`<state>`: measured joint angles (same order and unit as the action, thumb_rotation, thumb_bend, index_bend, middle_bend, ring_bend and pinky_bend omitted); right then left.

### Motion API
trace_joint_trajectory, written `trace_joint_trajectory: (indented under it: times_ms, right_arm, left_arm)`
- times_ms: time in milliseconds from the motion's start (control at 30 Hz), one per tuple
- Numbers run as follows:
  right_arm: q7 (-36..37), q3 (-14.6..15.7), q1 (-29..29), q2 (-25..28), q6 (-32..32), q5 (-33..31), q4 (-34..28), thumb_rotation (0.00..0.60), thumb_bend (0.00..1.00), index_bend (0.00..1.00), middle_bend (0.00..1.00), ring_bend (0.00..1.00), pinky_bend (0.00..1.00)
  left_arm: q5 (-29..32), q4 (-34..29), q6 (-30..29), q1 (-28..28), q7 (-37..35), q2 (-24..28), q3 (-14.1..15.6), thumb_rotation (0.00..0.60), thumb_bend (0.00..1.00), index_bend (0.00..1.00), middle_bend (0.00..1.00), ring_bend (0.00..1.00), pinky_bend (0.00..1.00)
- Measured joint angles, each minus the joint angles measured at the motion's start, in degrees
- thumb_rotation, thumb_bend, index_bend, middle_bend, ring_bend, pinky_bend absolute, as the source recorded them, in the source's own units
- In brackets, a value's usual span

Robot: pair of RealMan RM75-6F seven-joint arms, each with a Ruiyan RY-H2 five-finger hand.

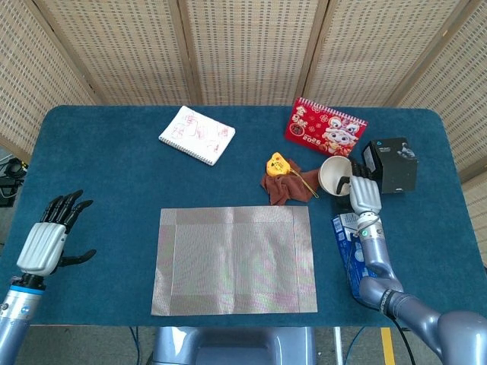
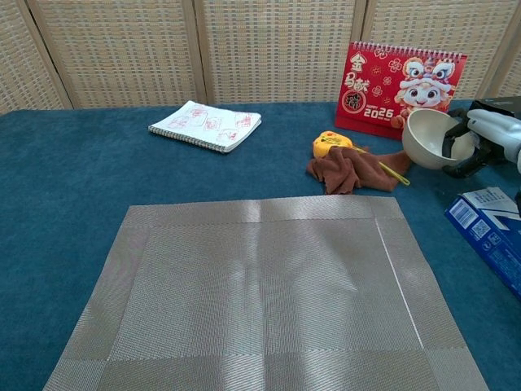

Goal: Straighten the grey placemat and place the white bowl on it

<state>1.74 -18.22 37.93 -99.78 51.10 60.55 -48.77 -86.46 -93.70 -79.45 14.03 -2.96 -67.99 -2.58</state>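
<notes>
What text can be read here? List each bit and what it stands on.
"2026": red calendar, below a large gold character.
Blue box: white label print, too small to read.
Notebook: red scribbles, nothing legible.
Black box: nothing readable.

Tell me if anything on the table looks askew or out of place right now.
Only the white bowl stands out: the right hand grips its rim and it is tipped, its mouth facing sideways. The grey placemat lies flat and roughly square to the table edge. The brown cloth is crumpled beside the yellow toy, with nothing spilled.
</notes>
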Motion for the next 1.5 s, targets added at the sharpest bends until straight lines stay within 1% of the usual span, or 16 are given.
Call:
trace_joint_trajectory:
  times_ms: [133,333,433,567,700,900,1067,1200,1500]
  right_arm:
    - [-0.82,0.45,-1.15,1.58,3.01,1.4,-5.12,0.6,0.58,0.73,0.02,0.0,0.0]
    - [-5.71,2.22,-3.81,4.68,8.43,3.25,-18.23,0.6,0.58,0.74,0.02,0.0,0.0]
    - [-8.16,3.5,-5.16,6.06,10.78,4.36,-25.17,0.6,0.57,0.74,0.03,0.0,0.0]
    - [-12.46,6.14,-7.04,7.48,14.29,6.73,-33.97,0.6,0.57,0.74,0.04,0.0,0.0]
    - [-16.06,8.59,-8.46,8.01,16.49,8.56,-40.06,0.6,0.57,0.74,0.04,0.0,0.0]
    - [-18.41,10.44,-9.39,7.67,17.1,9.01,-45.12,0.6,0.56,0.74,0.04,0.0,0.0]
    - [-19.63,11.16,-9.34,5.62,16.25,8.48,-47.47,0.6,0.56,0.74,0.04,0.0,0.0]
    - [-19.25,11.06,-9.12,4.39,15.17,7.47,-48.22,0.6,0.56,0.74,0.04,0.0,0.0]
    - [-17.04,11.74,-9.1,3.12,12.6,5.87,-47.94,0.6,0.54,0.73,0.04,0.0,0.0]
  left_arm:
    - [-0.15,0.36,0.05,0.05,-0.35,-0.22,-0.05,0.6,0.1,0.13,0.0,0.0,0.0]
    - [-0.13,-0.08,0.12,0.02,-0.75,0.23,-0.13,0.6,0.1,0.13,0.0,0.0,0.0]
    - [-0.47,-0.57,-0.23,-0.13,-0.77,0.58,-0.07,0.6,0.1,0.13,0.0,0.0,0.0]
    - [-1.41,-1.34,-1.28,-0.43,-1.13,1.09,-0.04,0.6,0.1,0.13,0.0,0.0,0.0]
    - [-1.82,-1.68,-1.49,-0.58,-2.17,1.39,0.1,0.6,0.1,0.13,0.0,0.0,0.0]
    - [-1.91,-1.95,-1.38,-0.66,-3.15,2.0,0.18,0.6,0.1,0.13,0.0,0.0,0.0]
    - [-2.45,-2.25,-2.24,-0.93,-4.03,2.39,0.08,0.6,0.1,0.14,0.0,0.0,0.0]
    - [-2.81,-2.36,-2.2,-0.92,-5.85,2.79,0.14,0.6,0.1,0.14,0.0,0.0,0.0]
    - [-2.23,-2.18,-2.29,-1.02,-6.32,3.19,-0.3,0.6,0.1,0.14,0.0,0.0,0.0]
